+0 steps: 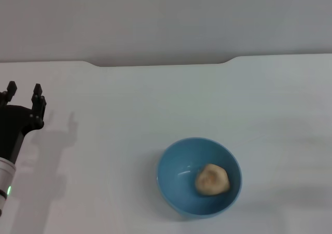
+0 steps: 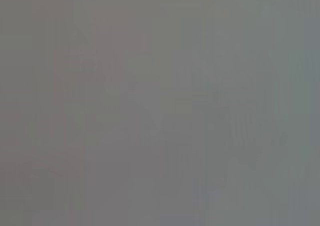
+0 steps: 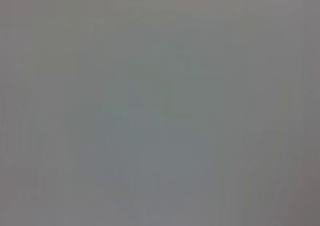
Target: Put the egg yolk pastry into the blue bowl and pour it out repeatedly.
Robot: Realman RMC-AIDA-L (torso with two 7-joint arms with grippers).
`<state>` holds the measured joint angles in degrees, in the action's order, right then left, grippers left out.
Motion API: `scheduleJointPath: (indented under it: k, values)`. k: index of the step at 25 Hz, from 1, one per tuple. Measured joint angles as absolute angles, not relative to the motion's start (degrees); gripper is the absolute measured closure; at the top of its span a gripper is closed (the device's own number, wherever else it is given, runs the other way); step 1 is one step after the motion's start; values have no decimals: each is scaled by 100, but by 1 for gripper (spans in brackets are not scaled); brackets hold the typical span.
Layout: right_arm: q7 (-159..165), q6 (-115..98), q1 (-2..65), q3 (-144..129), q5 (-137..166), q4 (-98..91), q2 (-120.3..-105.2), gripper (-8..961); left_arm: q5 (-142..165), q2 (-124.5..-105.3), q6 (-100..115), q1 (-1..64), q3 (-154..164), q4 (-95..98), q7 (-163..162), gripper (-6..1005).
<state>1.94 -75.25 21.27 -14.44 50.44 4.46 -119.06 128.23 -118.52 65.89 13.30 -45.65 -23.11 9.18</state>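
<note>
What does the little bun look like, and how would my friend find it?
Look at the big white table, then at the blue bowl near its front edge. Inside the bowl, toward the robot's right, sits the bun. It is small, pale tan and lumpy, the only thing of that colour; the left gripper is far off.

The bowl (image 1: 199,176) stood on the desk (image 1: 155,99) in the lower middle of the head view, a little right of centre. The egg yolk pastry (image 1: 212,179) lay inside it, toward the right side of the bowl's floor. The left gripper (image 1: 23,95) hung at the far left edge of the frame, above the desk and well apart from the bowl, its fingers spread and pointing toward the top of the frame. Both wrist views showed nothing distinct.
</note>
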Motion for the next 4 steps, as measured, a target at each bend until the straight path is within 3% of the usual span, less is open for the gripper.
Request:
scheduleJointPath:
  k: [4]
  values:
    - [215, -7368, 2206, -1442, 5046, 448, -11904, 519, 12817, -11853, 6363, 1396, -4566, -2313, 911, 525]
